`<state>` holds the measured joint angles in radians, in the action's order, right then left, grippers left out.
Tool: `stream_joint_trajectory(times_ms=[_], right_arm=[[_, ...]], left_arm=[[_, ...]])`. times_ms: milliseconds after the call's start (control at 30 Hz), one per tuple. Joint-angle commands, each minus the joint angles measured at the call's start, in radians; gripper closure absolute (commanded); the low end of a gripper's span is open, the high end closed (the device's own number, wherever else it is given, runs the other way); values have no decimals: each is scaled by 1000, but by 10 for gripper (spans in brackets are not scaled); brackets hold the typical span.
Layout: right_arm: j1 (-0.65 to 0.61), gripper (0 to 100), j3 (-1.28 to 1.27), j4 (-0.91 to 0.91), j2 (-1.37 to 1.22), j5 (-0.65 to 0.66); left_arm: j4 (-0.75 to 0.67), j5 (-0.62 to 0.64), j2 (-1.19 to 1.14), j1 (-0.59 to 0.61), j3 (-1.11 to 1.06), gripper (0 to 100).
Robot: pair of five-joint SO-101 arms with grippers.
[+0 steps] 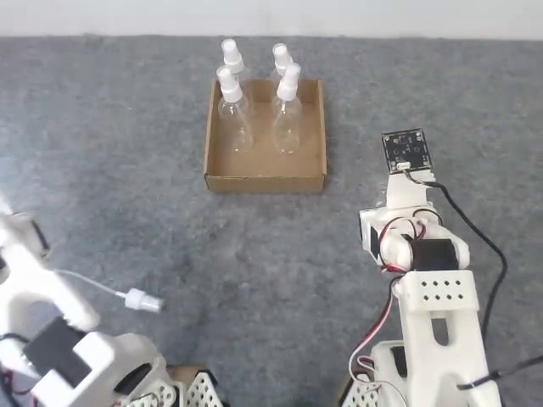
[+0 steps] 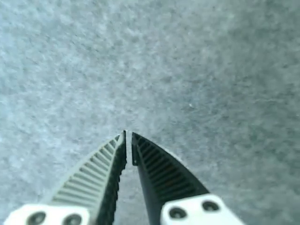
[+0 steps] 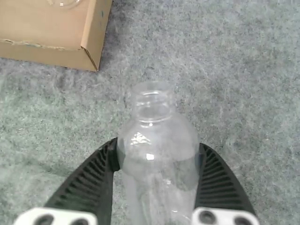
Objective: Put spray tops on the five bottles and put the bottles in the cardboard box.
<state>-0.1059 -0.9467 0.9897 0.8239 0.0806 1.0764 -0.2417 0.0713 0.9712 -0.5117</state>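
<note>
Four capped bottles boxed, one uncapped bottle, one loose top.

The high camera hangs above the counter's near edge, over my two bases, and looks down toward the far edge, taking in the cardboard box. My left wrist camera rides behind my left gripper, close over the counter. My right wrist camera sits behind my right gripper, close on the bottle it holds, and shares the box's near corner with the high view.
</note>
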Motion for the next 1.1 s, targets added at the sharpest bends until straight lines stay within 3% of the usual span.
stream_joint_trajectory(times_ms=[0, 300, 467, 800, 1067], right_arm=[[13, 876, 5, -24, 22, 12], [13, 876, 5, -24, 22, 12], [13, 876, 5, -24, 22, 12], [13, 876, 5, -24, 22, 12], [15, 876, 5, -24, 22, 14]], left_arm=[[54, -94, 20, 18, 76, 984], [318, -315, 20, 12, 229, 979], [399, -338, 20, 12, 275, 884], [663, -724, 20, 11, 449, 892], [678, -896, 20, -66, 469, 887]])
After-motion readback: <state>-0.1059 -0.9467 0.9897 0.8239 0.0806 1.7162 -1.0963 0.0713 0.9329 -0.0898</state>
